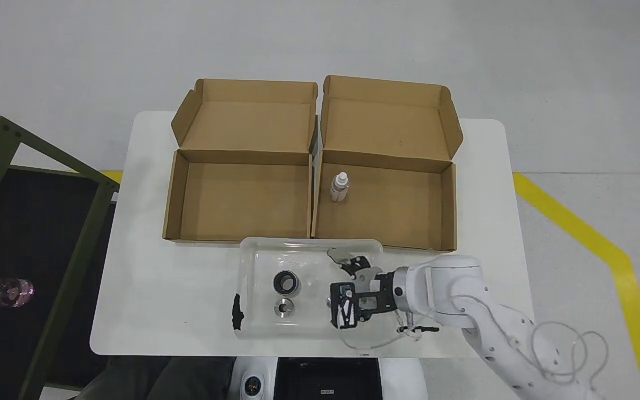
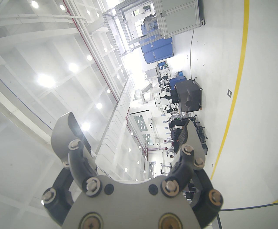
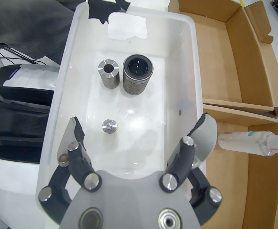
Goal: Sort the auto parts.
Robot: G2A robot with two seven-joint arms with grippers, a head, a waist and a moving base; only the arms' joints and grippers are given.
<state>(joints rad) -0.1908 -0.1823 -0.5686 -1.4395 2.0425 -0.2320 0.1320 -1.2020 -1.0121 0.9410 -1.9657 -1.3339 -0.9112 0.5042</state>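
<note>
The top view takes in the whole bench [image 1: 150,250]. Two open cardboard boxes stand side by side along its far edge, the left box [image 1: 240,200] and the right box [image 1: 400,205]. One clear plastic bin [image 1: 310,241] sits at the middle of the near edge, just in front of them. One white bottle [image 1: 340,186] is in the right box, close to the wall shared with the left box.

From above, only two parts read clearly in the bin, a dark ring [image 1: 287,281] and a steel cylinder [image 1: 285,306].

The right wrist view looks into the bin [image 3: 191,65] and shows three metal parts. These are a black-rimmed linear bearing [image 3: 138,74], a steel sleeve [image 3: 108,73] just beside it, and a small steel stud [image 3: 110,126] set apart from the pair. All three stand on end. Black tape [image 3: 104,8] and a white label [image 3: 127,26] mark the bin's end wall. The bottle [image 3: 245,144] shows past the bin's rim.

The right gripper [image 3: 139,121] hangs over the bin [image 1: 340,296], fingers spread wide and holding nothing. The stud sits on the bin floor below the gap between its fingers.

The left wrist view shows ceiling lights and a hall. There the left gripper [image 2: 129,121] has its fingers wide apart with nothing between them.
</note>
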